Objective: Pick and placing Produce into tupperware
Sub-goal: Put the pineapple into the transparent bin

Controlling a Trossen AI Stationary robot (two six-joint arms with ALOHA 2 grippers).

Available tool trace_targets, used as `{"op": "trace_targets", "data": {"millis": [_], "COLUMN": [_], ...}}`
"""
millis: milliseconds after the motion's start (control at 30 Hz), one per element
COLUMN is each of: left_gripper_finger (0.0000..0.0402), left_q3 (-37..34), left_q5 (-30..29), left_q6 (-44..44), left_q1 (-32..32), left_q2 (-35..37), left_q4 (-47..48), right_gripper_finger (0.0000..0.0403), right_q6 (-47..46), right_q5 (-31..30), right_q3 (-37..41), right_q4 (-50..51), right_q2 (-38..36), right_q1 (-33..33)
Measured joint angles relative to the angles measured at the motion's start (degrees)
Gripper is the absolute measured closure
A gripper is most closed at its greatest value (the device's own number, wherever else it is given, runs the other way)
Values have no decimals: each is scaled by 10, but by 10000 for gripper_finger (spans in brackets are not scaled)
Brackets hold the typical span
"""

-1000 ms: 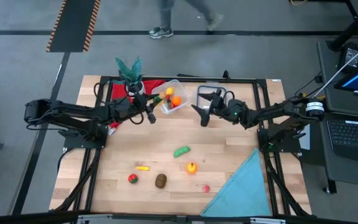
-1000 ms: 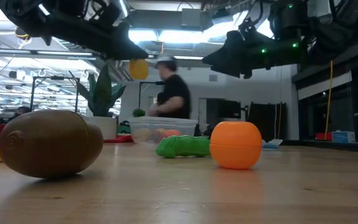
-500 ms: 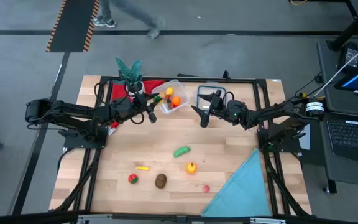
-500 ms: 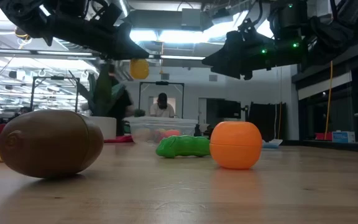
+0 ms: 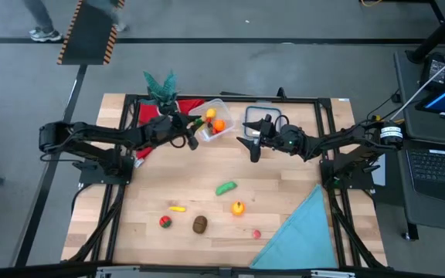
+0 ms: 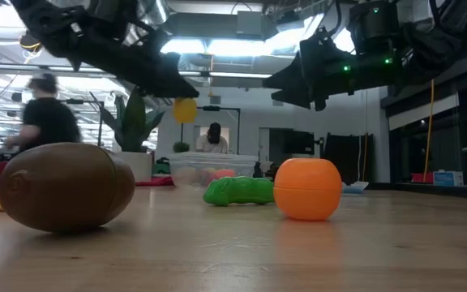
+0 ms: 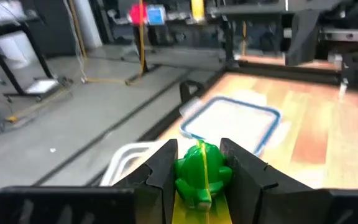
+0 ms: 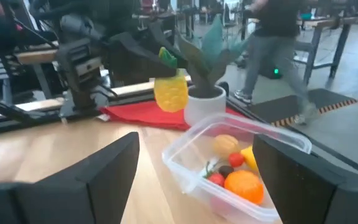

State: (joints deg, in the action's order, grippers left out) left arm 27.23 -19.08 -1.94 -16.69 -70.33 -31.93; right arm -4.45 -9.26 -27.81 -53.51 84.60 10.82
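My left gripper (image 5: 194,125) is shut on a yellow toy pineapple with a green crown (image 8: 171,91), held in the air just left of the tupperware (image 5: 215,120). The pineapple also shows in the low view (image 6: 185,109). The clear tupperware holds several small fruits, among them an orange one (image 8: 243,185). My right gripper (image 5: 252,147) hovers open to the right of the tupperware and touches nothing. On the table lie a green vegetable (image 5: 225,187), an orange fruit (image 5: 239,208), a yellow piece (image 5: 177,208), a red piece (image 5: 164,222), a brown kiwi (image 5: 199,224) and a pink piece (image 5: 256,233). My left gripper pinches the pineapple between its two fingers at the green crown end (image 7: 202,169). The fingers come from the table's left, slanting a little down. The yellow body (image 8: 170,94) hangs below the fingers, lifted clear of the table.
The clear lid with a blue-grey rim (image 5: 259,117) lies right of the tupperware. A potted plant (image 5: 161,83) and a red cloth (image 5: 148,113) sit at the far left, a teal cloth (image 5: 304,230) at the near right corner. People move in the room behind.
My left gripper has moved toward the table's right, closer to the tupperware, and a little down, keeping the pineapple in its hold. A person has walked across the floor beyond the far edge.
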Motion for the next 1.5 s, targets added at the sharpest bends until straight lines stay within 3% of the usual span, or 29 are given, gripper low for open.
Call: {"op": "trace_targets", "data": {"millis": [100,300,433,667,1133,1500], "left_gripper_finger": [308,308,308,308,308,308], "left_q3": [39,127,190,282,337,337], "left_q5": [31,41,86,96,155,156], "left_q6": [3,-4,-5,-16,-41,-38], "left_q1": [-11,-26,-48,-78,-118,-123], "left_q2": [-14,-45,-72,-121,-156,-161], "left_q4": [73,210,316,420,454,464], "right_gripper_finger": [87,87,87,87,87,87], "right_q6": [0,2,20,20,19,17], "right_q5": [-1,3,3,3,3,3], "right_q3": [-3,-21,-27,-27,-27,-28], "right_q4": [19,83,97,100,110,114], "right_q2": [0,0,0,0,0,0], "right_q1": [1,1,1,5,6,6]}}
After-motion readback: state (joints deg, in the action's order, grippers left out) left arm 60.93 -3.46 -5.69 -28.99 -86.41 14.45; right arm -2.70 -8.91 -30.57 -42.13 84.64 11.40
